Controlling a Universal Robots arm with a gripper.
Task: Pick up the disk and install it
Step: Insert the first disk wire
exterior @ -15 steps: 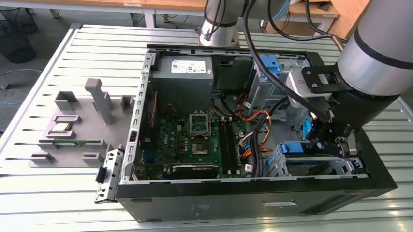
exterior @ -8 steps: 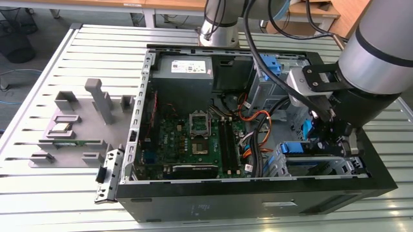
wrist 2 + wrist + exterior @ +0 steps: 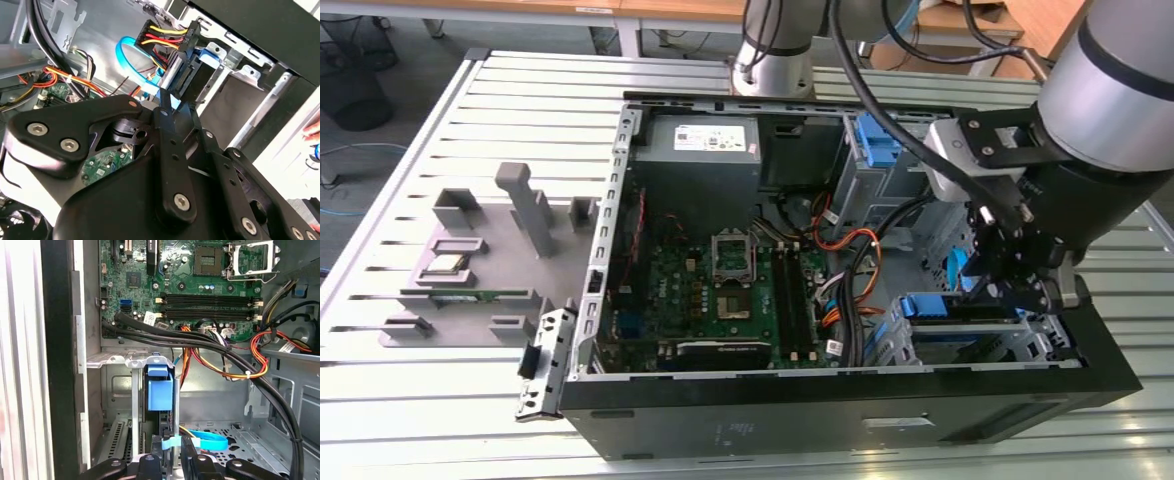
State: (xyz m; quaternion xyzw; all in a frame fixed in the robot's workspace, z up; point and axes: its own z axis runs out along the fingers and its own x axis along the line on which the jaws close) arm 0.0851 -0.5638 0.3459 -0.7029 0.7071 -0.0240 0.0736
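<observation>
Install step, late stage. Gripper (image 3: 1007,285) is down inside the open computer case (image 3: 720,425), at the drive cage (image 3: 974,345) in the lower right of the exterior view.

Disk (image 3: 160,390) sits edge-on in the cage, blue bracket showing, centre of the first wrist view, between two metal rails. In the second wrist view it's upper centre (image 3: 192,75), with the power plug (image 3: 187,35) and its red/yellow/black wires at the end of the disk. Can't tell if the plug is fully seated.

Fingers (image 3: 167,120) stand narrow, closed in on the edge of the disk or its bracket. It looks like a pinch, but the actual contact point is hidden, so that's a judgement.

The disk looks mostly in the bay, not visibly locked. My read: the next move calls for a straight push along the rails, no tilt, and staying clear of the blue data cable (image 3: 207,440) looped just beside the fingers.
</observation>
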